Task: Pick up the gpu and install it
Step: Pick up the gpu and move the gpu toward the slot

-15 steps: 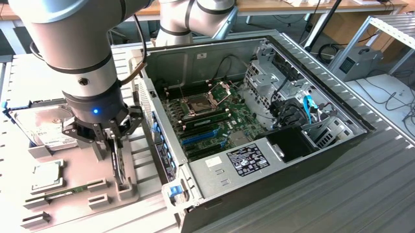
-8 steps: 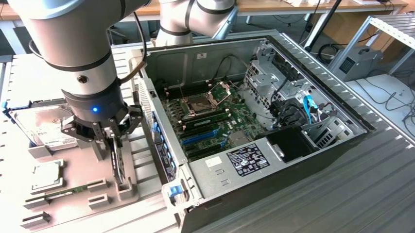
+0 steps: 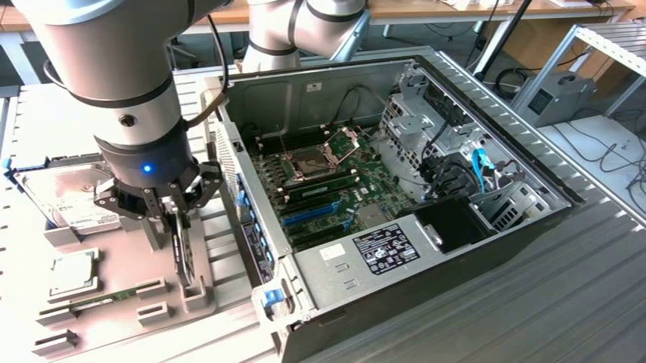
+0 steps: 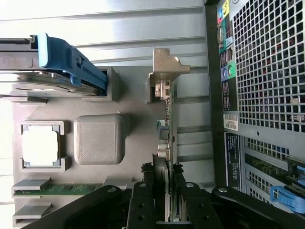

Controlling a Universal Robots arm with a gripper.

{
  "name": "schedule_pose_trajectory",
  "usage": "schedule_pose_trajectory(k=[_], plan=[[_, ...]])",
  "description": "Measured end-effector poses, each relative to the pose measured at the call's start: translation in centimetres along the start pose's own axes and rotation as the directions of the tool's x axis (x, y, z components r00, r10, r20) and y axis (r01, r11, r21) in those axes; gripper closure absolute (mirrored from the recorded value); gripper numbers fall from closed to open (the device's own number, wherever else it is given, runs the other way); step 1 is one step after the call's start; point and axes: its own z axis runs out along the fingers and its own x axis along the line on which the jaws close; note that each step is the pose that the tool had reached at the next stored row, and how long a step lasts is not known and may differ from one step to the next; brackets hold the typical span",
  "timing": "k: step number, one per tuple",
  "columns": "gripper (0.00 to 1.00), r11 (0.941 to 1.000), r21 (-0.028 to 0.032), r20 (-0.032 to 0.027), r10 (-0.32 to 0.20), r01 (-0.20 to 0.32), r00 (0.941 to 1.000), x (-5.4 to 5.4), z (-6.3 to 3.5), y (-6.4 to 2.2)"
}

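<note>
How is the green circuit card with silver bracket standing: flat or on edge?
On edge: the card stands upright in a grey holder.

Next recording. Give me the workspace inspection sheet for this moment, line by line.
Surface: slatted metal table; grey parts tray on it at the exterior view's left.
Job's things: gpu stands on edge in its tray holder; open computer case beside the tray, motherboard exposed.
Clutter: hard drive, processor chip and memory stick, each in a tray slot.
Grippers: pincer grips the gpu's upper edge.
Cables: blue cable and black wires inside the case; loose cables at the exterior view's right.
Surroundings: desks behind; grey box.
</note>
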Motion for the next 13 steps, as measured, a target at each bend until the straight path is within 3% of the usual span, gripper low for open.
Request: schedule_pose_trajectory(k=[13], plan=[[0.74,1.0000,0.0000,0.0000,0.000,0.000,1.0000,-0.01,-0.45,0.01]])
